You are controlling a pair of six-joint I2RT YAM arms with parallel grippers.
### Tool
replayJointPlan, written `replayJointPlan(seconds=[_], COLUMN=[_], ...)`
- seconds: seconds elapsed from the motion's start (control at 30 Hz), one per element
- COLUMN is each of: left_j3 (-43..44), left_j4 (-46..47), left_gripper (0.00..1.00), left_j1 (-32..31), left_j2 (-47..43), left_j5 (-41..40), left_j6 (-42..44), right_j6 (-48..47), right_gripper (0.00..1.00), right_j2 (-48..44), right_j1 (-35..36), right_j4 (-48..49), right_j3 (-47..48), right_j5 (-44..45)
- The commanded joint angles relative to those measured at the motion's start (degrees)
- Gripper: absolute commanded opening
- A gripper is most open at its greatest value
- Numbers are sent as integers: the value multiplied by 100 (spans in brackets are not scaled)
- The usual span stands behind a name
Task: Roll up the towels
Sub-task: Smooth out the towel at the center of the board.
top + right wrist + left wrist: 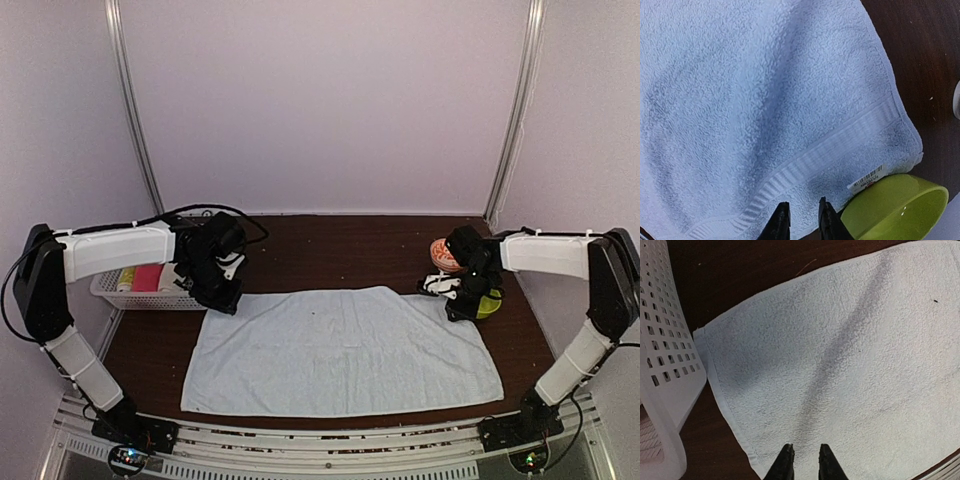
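Observation:
A pale blue towel (340,350) lies spread flat on the dark table. It fills the left wrist view (840,365) and the right wrist view (765,90). My left gripper (222,298) hovers over the towel's far left corner, jaws a little apart and empty (804,447). My right gripper (462,310) is over the towel's far right corner by its ribbed hem, jaws a little apart and empty (801,204).
A white perforated basket (140,295) at the left holds a pink cloth roll (148,277) and a yellow one (127,279); its wall shows in the left wrist view (665,365). A lime-green bowl (488,303) touches the towel's right corner (895,207). An orange-patterned bowl (443,253) stands behind it.

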Motion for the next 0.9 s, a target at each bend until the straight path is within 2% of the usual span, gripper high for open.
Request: replayJointPlan(seconds=[0.0,0.17,0.43,0.63,0.77,0.87], left_j3=[72,162,106,203,51,-336], left_j4=[293,303,405,522,446,487], left_gripper=[18,18,18,22,18,20], left_j1=[58,70,170,278,287,288], left_j2=[131,330,477,729,679,394], left_j5=[61,37,-73,-523,-159,-116], left_j6=[156,240,309,402,418,329], right_j6=[-95,-233,-183,155,145,69], right_gripper=[18,14,13,17,21,26], right_j2=[-382,-301,425,450,27,-367], right_j1=[-200,-756,-1282,-1248,-1163,-1164], right_j4=[64,582,1069,722,171,174], right_j3=[-372,-389,170,561,408,-8], right_j5=[721,1219,1241,336,-314,-344])
